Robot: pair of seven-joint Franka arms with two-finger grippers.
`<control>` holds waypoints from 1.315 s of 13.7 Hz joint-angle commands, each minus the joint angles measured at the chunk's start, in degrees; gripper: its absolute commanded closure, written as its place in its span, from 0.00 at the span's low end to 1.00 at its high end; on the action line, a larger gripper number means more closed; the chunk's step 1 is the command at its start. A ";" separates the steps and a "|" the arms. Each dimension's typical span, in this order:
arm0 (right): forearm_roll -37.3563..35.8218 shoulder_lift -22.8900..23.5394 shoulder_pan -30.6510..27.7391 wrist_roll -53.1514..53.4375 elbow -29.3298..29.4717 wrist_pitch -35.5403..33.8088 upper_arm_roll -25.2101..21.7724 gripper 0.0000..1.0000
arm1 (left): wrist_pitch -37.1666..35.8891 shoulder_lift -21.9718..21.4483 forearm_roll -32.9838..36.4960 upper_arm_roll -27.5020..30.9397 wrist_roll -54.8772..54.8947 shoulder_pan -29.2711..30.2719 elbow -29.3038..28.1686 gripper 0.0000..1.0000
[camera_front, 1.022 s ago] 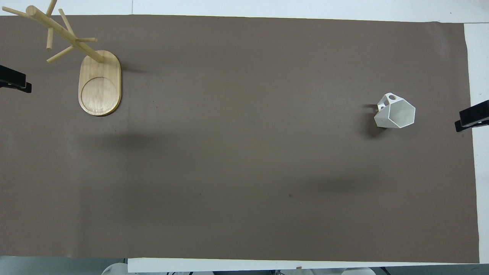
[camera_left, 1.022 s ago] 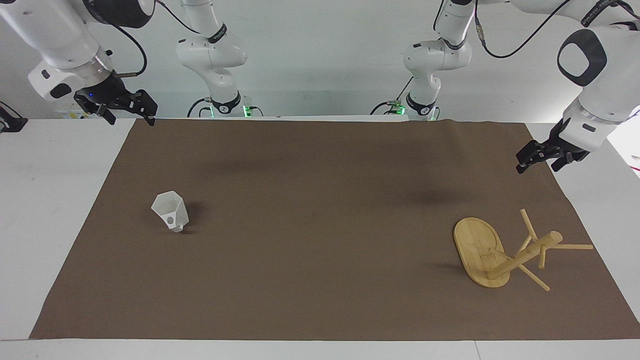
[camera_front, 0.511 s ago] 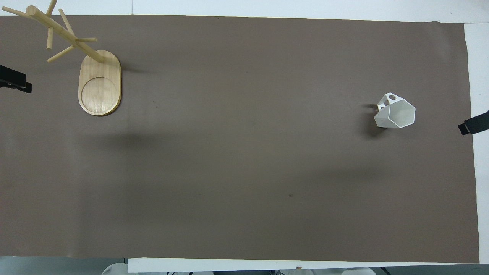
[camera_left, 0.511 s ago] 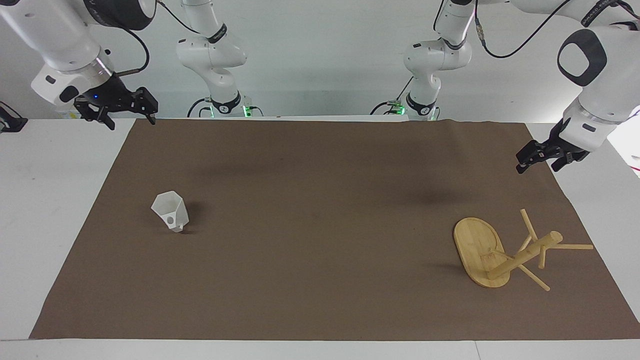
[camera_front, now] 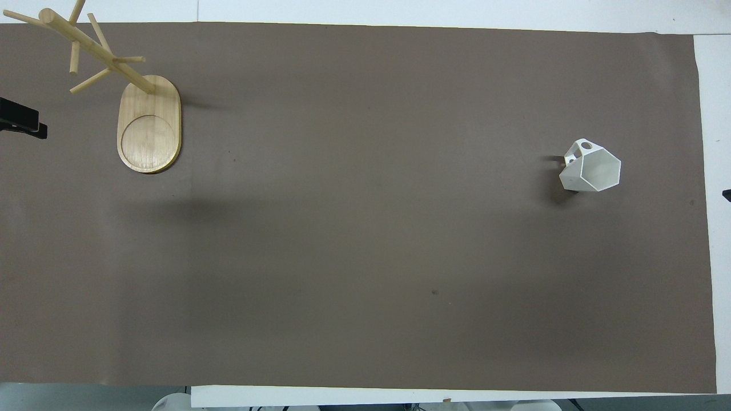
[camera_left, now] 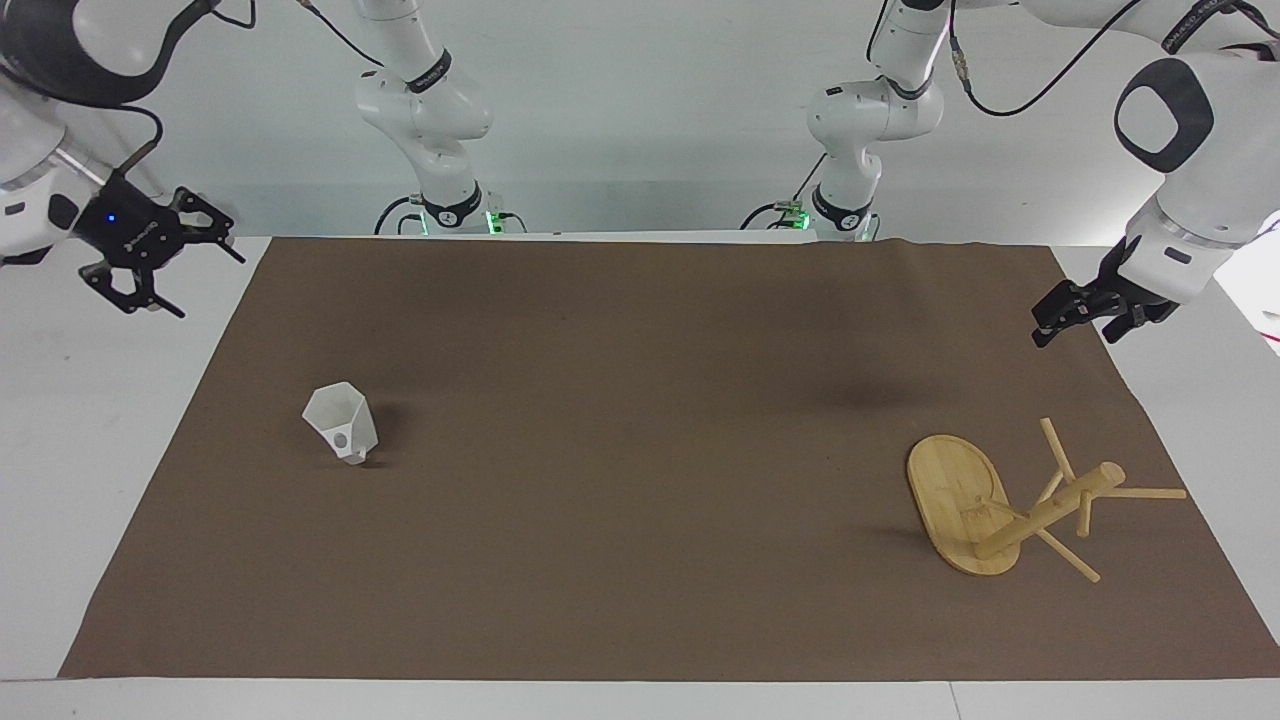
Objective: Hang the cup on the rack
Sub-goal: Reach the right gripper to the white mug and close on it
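I see the cup standing upright on the brown mat toward the right arm's end of the table, its handle with the hole turned away from the robots; nothing touches it, and bare mat lies all round it. Well apart, toward the left arm's end, the rack stands on its oval base, farther from the robots than the cup; from overhead its top pegs run close to the mat's edge, and one is cut off by the frame. My right gripper hangs over the white table just off the mat's edge, fingers spread, holding nothing; overhead shows only a sliver of it. My left gripper waits over the mat's edge near the rack; its fingers are parted.
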 commanded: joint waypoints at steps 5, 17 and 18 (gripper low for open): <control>13.97 32.63 -20.40 -28.52 25.09 -11.84 21.04 0.00 | 0.43 -1.99 1.10 -0.01 0.73 0.15 -2.35 0.00; 20.03 41.97 -25.96 -47.86 15.55 -11.06 25.21 0.00 | 0.34 -1.99 1.10 -0.01 0.73 0.15 -2.35 0.00; 21.17 41.71 -26.05 -48.84 13.34 -9.57 25.21 0.00 | 0.34 -1.99 1.10 -0.01 0.73 0.15 -2.35 0.00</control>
